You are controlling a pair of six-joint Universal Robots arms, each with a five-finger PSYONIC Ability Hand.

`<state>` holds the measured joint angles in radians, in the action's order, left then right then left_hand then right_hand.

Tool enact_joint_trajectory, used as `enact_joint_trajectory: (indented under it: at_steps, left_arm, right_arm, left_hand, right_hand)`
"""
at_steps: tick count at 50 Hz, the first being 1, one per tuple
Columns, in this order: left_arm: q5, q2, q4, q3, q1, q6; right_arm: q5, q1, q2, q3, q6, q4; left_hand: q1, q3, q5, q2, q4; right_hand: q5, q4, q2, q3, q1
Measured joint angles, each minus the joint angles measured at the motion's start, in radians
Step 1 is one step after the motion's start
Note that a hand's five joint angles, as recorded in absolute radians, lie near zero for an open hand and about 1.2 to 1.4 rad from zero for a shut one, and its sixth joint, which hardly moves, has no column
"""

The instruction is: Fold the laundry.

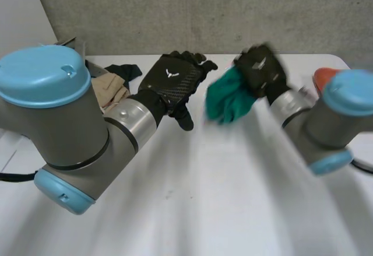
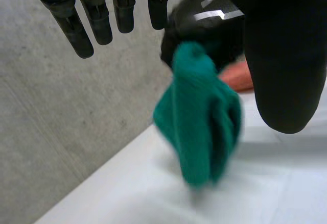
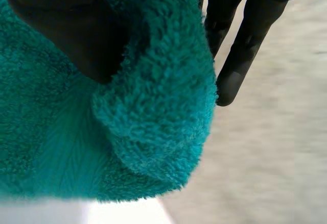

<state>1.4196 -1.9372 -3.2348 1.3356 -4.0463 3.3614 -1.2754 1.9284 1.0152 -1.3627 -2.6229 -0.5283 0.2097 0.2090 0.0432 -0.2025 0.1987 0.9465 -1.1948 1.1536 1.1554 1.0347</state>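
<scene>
The white table's [image 1: 192, 209] near half is bare, so lower the teal fleece cloth [image 1: 229, 100] there and spread it flat; it hangs bunched in the air from your clenched right hand [image 1: 262, 69]. Your left hand [image 1: 172, 81], fingers straight and empty, hovers just beside it, ready to catch a loose edge. Keep off the beige garment [image 1: 111, 90] at the far left and the orange item [image 1: 323, 76] by the right arm.

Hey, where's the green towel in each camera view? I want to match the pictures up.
Head view: the green towel hangs from the right hand over the far side of the table, beside the left hand.
Left wrist view: the green towel dangles beyond the left hand's fingertips, under the right hand.
Right wrist view: the green towel is bunched in the right hand's grasp.
Shared landmark: the right hand clutching it.
</scene>
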Motion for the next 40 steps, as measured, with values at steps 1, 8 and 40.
enact_joint_trajectory:
  at_steps: [1,8,40]
  left_arm:
    - [-0.001,0.003,-0.005,-0.002,0.001,0.0]
    - [-0.003,0.017,-0.042,-0.009,0.012,0.001]
    - [-0.004,-0.002,-0.051,0.008,0.035,0.003]
  right_arm:
    - [0.0,-0.024,0.005,0.021,-0.004,-0.01]
    - [0.001,-0.223,-0.004,0.144,-0.096,-0.172]
    - [0.41,-0.752,-0.615,0.438,-0.306,-0.27]
  left_hand:
    - [0.0,0.0,0.0,0.0,0.0]
    - [0.0,0.0,0.0,0.0,0.0]
    - [0.0,0.0,0.0,0.0,0.0]
  right_hand:
    - [0.0,0.0,0.0,0.0,0.0]
    - [0.0,-0.001,0.0,0.0,0.0]
    - [0.04,-0.006,0.0,0.02,0.0]
